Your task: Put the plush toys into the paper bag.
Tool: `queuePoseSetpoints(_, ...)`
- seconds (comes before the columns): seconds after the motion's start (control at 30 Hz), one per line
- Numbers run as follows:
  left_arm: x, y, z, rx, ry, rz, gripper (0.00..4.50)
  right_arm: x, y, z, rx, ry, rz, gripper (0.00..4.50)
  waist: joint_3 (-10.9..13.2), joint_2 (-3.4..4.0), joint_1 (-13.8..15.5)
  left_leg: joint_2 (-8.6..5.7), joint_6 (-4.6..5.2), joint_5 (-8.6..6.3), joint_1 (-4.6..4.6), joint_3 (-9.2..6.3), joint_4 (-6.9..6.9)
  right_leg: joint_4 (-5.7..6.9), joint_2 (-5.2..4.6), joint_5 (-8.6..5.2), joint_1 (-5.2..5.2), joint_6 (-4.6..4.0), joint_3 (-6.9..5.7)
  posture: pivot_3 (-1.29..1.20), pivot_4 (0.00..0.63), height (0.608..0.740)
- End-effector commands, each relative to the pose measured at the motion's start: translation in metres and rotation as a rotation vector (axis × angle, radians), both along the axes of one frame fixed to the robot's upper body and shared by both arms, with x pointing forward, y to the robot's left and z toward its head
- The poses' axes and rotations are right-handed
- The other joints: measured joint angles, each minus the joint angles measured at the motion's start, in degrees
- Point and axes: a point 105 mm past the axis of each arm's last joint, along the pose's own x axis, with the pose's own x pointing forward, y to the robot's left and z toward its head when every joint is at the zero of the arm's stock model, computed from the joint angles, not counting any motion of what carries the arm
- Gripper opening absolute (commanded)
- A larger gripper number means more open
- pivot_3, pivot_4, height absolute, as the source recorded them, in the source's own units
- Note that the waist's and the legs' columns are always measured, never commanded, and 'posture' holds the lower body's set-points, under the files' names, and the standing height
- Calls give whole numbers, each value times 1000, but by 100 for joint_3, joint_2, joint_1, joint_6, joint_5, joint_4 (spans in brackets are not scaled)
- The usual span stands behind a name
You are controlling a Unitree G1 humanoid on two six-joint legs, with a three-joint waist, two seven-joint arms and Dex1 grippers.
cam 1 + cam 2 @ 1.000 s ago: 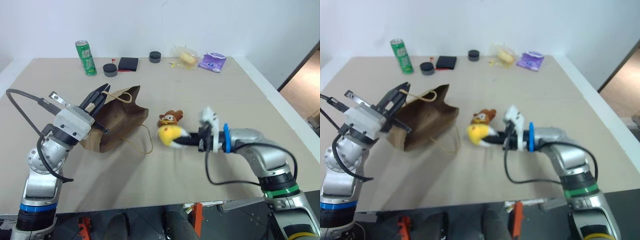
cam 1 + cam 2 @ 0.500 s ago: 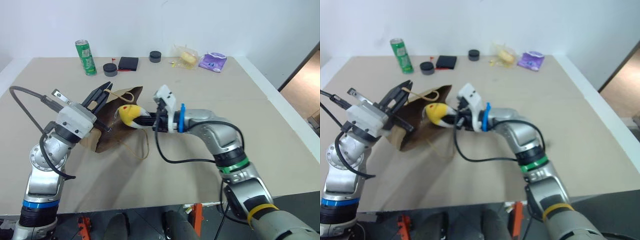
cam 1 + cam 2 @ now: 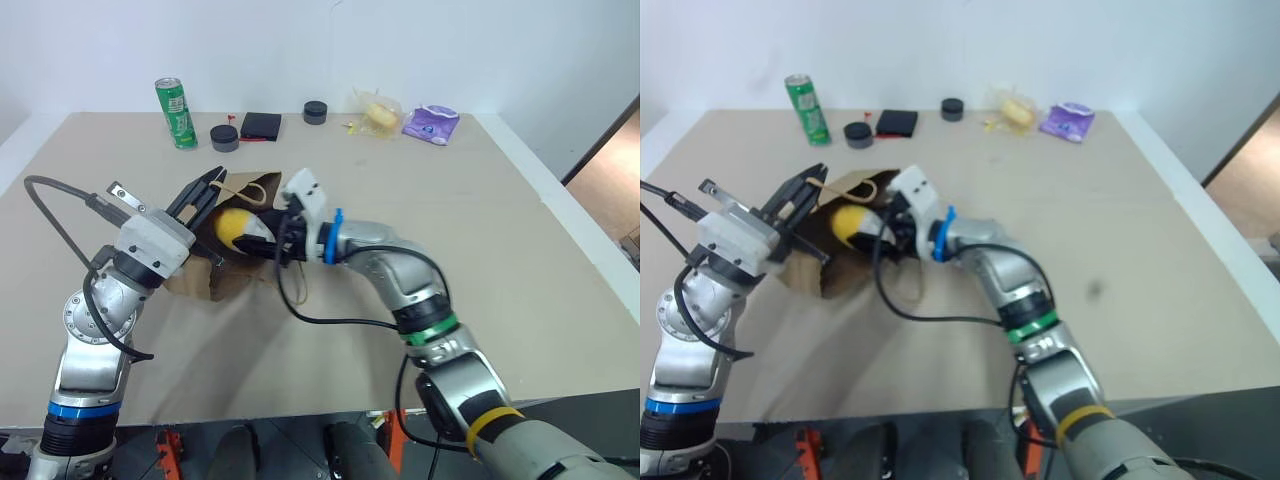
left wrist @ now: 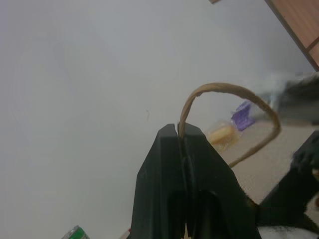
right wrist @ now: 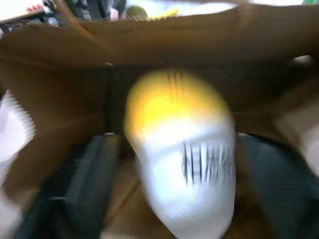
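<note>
At the far left, the left gripper (image 4: 182,137) was raised off the beige table (image 3: 520,260), its two black fingers clenched on a twisted paper loop handle (image 4: 234,94) of the plain brown kraft paper bag (image 3: 200,275). The bag lay on its side on the table with its mouth lifted open toward the right.

At that mouth sat the yellow-and-white egg-shaped plush toy (image 3: 233,226), its yellow end pointing into the bag. The right gripper (image 3: 258,240) reached in level from the right, its fingers (image 5: 94,174) standing apart on either side of the toy; whether they pressed on it could not be told. The right wrist view showed the toy framed by the bag's brown walls.

Along the table's far edge stood a green drink can (image 3: 174,99), a dark round puck (image 3: 223,137), a black flat wallet (image 3: 261,125), another dark puck (image 3: 316,112), a yellowish item in clear wrap (image 3: 377,113) and a purple pouch (image 3: 431,123).
</note>
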Motion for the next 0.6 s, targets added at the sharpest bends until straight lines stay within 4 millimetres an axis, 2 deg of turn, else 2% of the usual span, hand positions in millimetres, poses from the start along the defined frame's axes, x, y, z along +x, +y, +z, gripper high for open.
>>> queuePoseSetpoints(0.03,-6,0,11,-15,-50,3,0,-10,-25,29,70,-85,34,4452,0,0,-2,0,0,0,3,-1,-1,1,1,1,1,-1,-1,0,150,740)
queuePoseSetpoints(0.1,-5,1,11,-20,-49,3,0,-6,-46,29,59,-98,12,4452,0,0,-2,1,0,0,9,-2,-2,2,2,-2,3,-6,-1,0,150,740)
queuePoseSetpoints(0.17,-4,1,11,-24,-49,3,0,6,-70,22,13,-95,-60,4452,0,0,-2,1,0,0,11,-2,0,2,2,-5,5,-16,-1,0,150,740)
queuePoseSetpoints(0.33,-4,2,12,-30,-49,5,0,46,-117,-35,-279,-60,-302,4452,-1,-1,-5,0,1,1,16,2,3,2,0,-4,7,-16,2,0,150,740)
queuePoseSetpoints(0.47,-3,2,12,-34,-50,5,0,59,-126,-72,-404,4,-367,4452,0,0,-47,0,1,1,18,4,-2,2,5,-2,3,-21,7,0,150,740)
queuePoseSetpoints(0.57,-3,3,14,-43,-48,6,0,64,-123,-83,-417,25,-384,4452,-1,-1,-98,1,1,1,26,3,-4,2,7,8,8,-6,8,0,150,740)
queuePoseSetpoints(0.6,-3,4,14,-51,-47,7,0,65,-119,-82,-398,23,-384,3949,-2,-2,-106,1,3,2,29,3,-3,2,7,9,12,-11,8,0,150,740)
